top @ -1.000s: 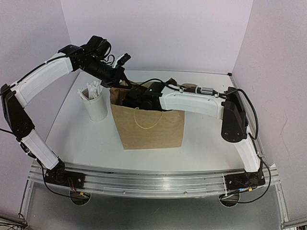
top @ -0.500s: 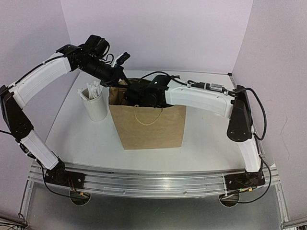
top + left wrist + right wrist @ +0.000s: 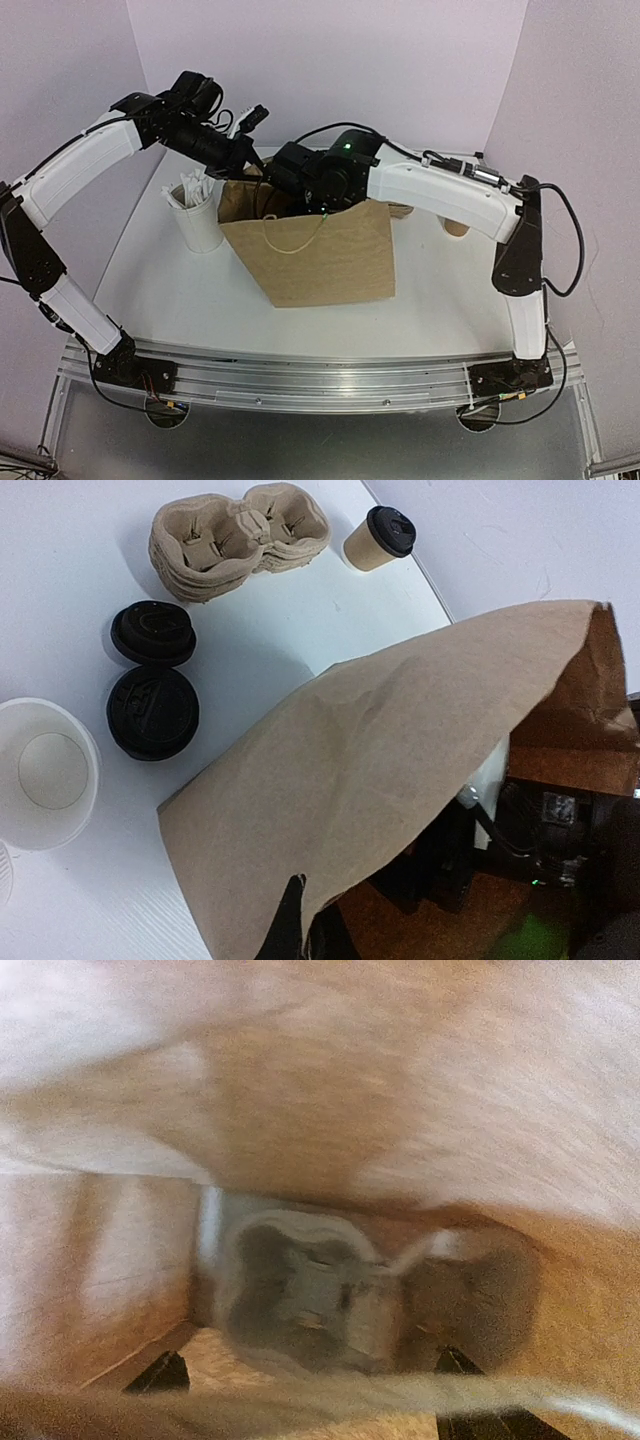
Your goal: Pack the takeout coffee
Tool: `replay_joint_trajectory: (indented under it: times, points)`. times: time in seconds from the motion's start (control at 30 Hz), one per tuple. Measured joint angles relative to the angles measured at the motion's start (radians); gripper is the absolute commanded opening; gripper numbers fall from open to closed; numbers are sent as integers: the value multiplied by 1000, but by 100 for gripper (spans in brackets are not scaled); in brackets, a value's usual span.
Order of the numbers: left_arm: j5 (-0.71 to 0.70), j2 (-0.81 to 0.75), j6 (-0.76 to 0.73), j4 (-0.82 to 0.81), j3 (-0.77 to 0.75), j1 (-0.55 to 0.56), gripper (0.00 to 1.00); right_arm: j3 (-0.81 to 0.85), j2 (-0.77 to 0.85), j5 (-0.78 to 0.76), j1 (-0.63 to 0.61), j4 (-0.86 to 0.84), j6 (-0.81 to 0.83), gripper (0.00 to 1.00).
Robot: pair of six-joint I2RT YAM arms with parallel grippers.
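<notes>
The takeout coffee [image 3: 380, 538], a small brown cup with a black lid, stands on the table to the right of the brown paper bag [image 3: 320, 255]. A brown cup [image 3: 457, 226] partly shows behind the right arm in the top view. My left gripper [image 3: 303, 925] is shut on the bag's back rim and holds the mouth open; it also shows in the top view [image 3: 246, 168]. My right gripper [image 3: 312, 1380] hovers at the bag's mouth, open and empty, looking down at a grey cup carrier [image 3: 305, 1300] on the bag's floor. That view is blurred.
A stack of pulp cup carriers [image 3: 235, 535] lies beside the coffee. Two black lids [image 3: 152, 675] and an empty white cup [image 3: 45, 770] sit behind the bag. A white cup of wrapped straws [image 3: 198, 215] stands left of the bag.
My right gripper has risen from deep inside the bag to its mouth. The bag has tilted and its front face has shifted right. The left gripper has kept its hold.
</notes>
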State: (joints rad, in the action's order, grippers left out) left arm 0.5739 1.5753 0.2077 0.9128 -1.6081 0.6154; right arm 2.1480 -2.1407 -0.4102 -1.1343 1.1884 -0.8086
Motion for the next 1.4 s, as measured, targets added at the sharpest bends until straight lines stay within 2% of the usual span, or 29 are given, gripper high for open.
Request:
replay_joint_trajectory:
  times: [0.37,0.87,1.23,1.4]
  points:
    - [-2,0,-6,28,5,2,0,50,146,-38,-1,-49,44,80]
    - [40,10,-93,51,-11,1,0,68,187,-64,-1,-90,90,79]
    - [53,18,-150,83,-26,2,0,73,342,2,-1,-204,178,78]
    - [54,18,-171,88,-28,2,0,-10,447,-30,-1,-260,192,78]
